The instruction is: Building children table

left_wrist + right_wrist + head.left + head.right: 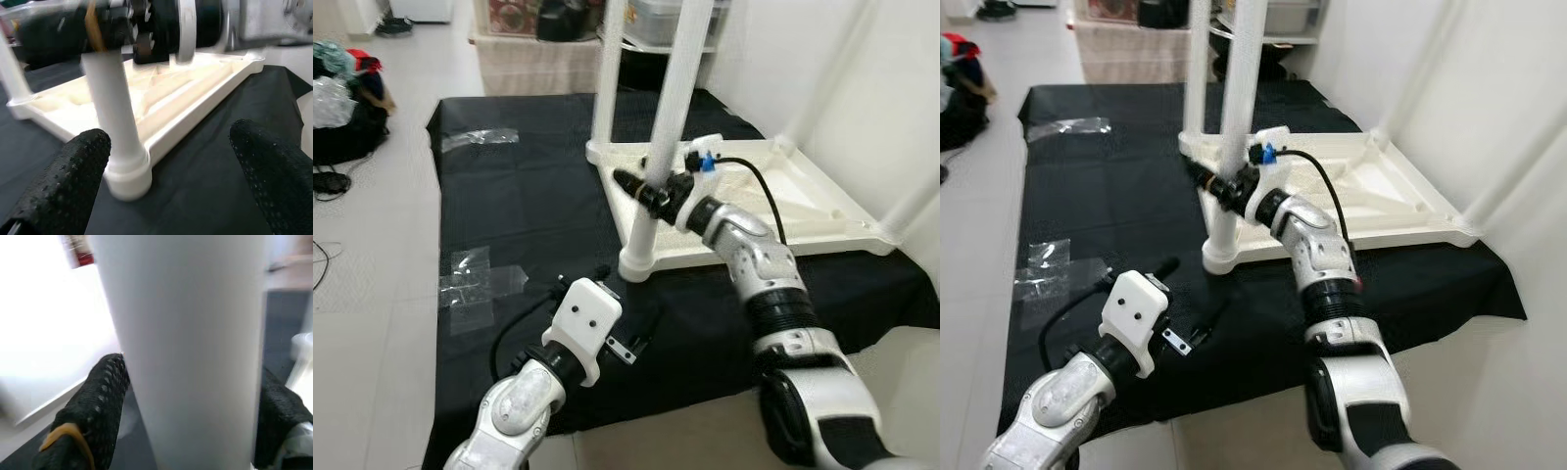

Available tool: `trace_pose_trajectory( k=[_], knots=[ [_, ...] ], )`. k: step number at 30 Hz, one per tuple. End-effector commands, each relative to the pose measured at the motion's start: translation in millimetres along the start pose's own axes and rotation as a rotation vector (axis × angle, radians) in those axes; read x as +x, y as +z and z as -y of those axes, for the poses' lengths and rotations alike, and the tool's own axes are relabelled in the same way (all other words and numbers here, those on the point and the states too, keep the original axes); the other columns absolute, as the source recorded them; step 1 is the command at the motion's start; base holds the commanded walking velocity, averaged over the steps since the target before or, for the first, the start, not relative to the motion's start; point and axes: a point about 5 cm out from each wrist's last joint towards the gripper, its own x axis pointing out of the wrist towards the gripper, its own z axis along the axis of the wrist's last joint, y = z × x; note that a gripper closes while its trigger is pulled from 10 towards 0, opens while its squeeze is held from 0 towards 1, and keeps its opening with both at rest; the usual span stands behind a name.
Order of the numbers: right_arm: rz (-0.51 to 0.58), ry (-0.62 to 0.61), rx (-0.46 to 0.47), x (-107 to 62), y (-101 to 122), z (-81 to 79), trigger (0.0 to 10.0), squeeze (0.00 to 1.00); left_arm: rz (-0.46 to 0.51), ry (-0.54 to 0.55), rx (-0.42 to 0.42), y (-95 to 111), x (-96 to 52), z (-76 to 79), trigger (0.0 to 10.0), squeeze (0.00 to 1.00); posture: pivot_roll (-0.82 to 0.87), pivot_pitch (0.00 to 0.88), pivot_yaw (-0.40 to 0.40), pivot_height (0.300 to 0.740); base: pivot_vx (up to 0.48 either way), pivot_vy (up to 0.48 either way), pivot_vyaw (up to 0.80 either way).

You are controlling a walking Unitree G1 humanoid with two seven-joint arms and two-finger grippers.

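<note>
While your right claw (644,188) grips the near white leg (668,117), standing upright in the corner socket of the upturned tabletop (803,211) on the black cloth (519,225), your released left claw (607,338) waits lower, facing its base.

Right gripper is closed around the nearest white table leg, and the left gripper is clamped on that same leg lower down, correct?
Not quite. The right gripper does grip the nearest white table leg, but the left gripper is open and off it, as the left wrist view shows: its fingers are spread above the black cloth.
</note>
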Motion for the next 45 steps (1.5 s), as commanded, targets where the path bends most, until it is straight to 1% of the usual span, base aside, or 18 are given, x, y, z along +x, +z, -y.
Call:
trace_pose_trajectory(
  k=[1, 7, 8, 14, 16, 18, 20, 24, 26, 27, 29, 34, 35, 37, 38, 42, 43, 45],
  knots=[
    [-0.024, 0.187, 0.015, 4.8, -3.0, -13.8, 10.0, 0.0, 0.001, -0.003, -0.006, 0.0, -1.0, 2.1, 10.0, 0.0, 0.09, 0.038, -0.128, 0.74, 0.0, 0.0, 0.0],
    [-0.006, 0.22, 0.044, 18.5, -4.6, -11.4, 10.0, 0.0, -0.002, -0.003, -0.007, 0.3, -2.3, 1.7, 10.0, 0.0, 0.09, 0.041, -0.126, 0.74, 0.0, 0.0, 0.0],
    [0.014, 0.195, 0.048, 22.5, -3.8, -9.4, 0.0, 0.0, -0.002, -0.003, -0.007, 0.5, -2.3, 1.6, 10.0, 0.0, 0.1, 0.042, -0.127, 0.74, 0.0, 0.0, 0.0],
    [0.073, 0.125, 0.056, 28.1, 2.0, -7.3, 0.0, 0.0, -0.004, 0.001, -0.003, 0.4, -2.5, 1.0, 10.0, 0.0, 0.1, 0.042, -0.129, 0.74, 0.0, 0.0, 0.0],
    [0.113, -0.106, 0.052, 29.2, 5.9, 5.5, 0.0, 0.0, -0.005, 0.001, -0.004, -0.3, -2.5, 2.2, 10.0, 0.0, 0.09, 0.041, -0.128, 0.74, 0.0, 0.0, 0.0],
    [0.124, -0.176, 0.039, 29.0, 6.9, 9.1, 0.0, 0.0, -0.005, 0.0, -0.007, -0.4, -2.4, 2.8, 10.0, 0.0, 0.09, 0.042, -0.129, 0.74, 0.0, 0.0, 0.0],
    [0.134, -0.396, 0.036, 26.7, 6.5, 20.4, 0.0, 0.0, -0.005, 0.0, -0.009, -0.5, -2.1, 3.2, 10.0, 0.0, 0.09, 0.046, -0.125, 0.74, 0.0, 0.0, 0.0],
    [0.142, -0.479, 0.033, 25.0, 6.5, 24.4, 0.0, 0.0, -0.004, 0.0, -0.01, -0.5, -2.0, 3.1, 10.0, 0.0, 0.09, 0.046, -0.125, 0.74, 0.0, 0.0, 0.0],
    [0.116, -1.004, -0.079, -2.4, 0.1, 36.7, 0.0, 0.0, -0.003, -0.002, -0.01, -0.8, -1.8, 3.3, 10.0, 0.0, 0.09, 0.044, -0.125, 0.74, 0.0, 0.0, 0.0],
    [0.122, -1.161, -0.093, -11.3, -2.7, 33.7, 0.0, 0.0, -0.003, -0.002, -0.01, -0.7, -1.6, 3.2, 10.0, 0.0, 0.09, 0.044, -0.125, 0.74, 0.0, 0.0, 0.0],
    [0.125, -1.245, -0.091, -14.3, -5.1, 28.3, 0.0, 0.0, -0.002, -0.002, -0.01, -0.7, -1.4, 3.0, 10.0, 0.0, 0.09, 0.044, -0.125, 0.74, 0.0, 0.0, 0.0],
    [0.119, -1.238, -0.045, -3.8, -9.5, 16.3, 0.0, 0.0, -0.002, -0.003, -0.009, -0.6, -1.5, 2.7, 10.0, 0.0, 0.09, 0.044, -0.123, 0.74, 0.0, 0.0, 0.0],
    [0.127, -1.197, -0.015, 5.1, -11.0, 10.8, 9.8, 0.0, -0.003, -0.003, -0.009, -0.8, -1.4, 2.6, 10.0, 0.0, 0.09, 0.042, -0.124, 0.74, 0.0, 0.0, 0.0],
    [0.139, -1.137, 0.005, 15.8, -11.4, 5.9, 10.0, 0.0, -0.004, -0.003, -0.008, -1.1, -1.4, 2.4, 10.0, 0.0, 0.09, 0.042, -0.125, 0.74, 0.0, 0.0, 0.0],
    [0.161, -1.042, 0.026, 25.9, -10.3, 2.0, 10.0, 1.0, -0.004, -0.003, -0.008, -1.2, -1.3, 2.1, 10.0, 0.0, 0.08, 0.043, -0.123, 0.74, 0.0, 0.0, 0.0],
    [0.187, -0.949, 0.014, 34.2, -4.8, -1.0, 10.0, 1.0, -0.004, -0.003, -0.009, -1.4, -0.9, 2.2, 10.0, 0.0, 0.08, 0.041, -0.125, 0.74, 0.0, 0.0, 0.0],
    [0.193, -0.924, 0.007, 32.7, 0.6, 2.8, 10.0, 0.0, -0.003, -0.003, -0.01, -1.4, -0.7, 2.4, 10.0, 0.0, 0.08, 0.042, -0.123, 0.74, 0.0, 0.0, 0.0],
    [0.195, -0.884, 0.016, 28.1, 9.9, 9.2, 10.0, 0.0, -0.003, -0.002, -0.01, -1.2, -0.2, 2.5, 10.0, 0.0, 0.08, 0.042, -0.124, 0.74, 0.0, 0.0, 0.0]
  ],
)
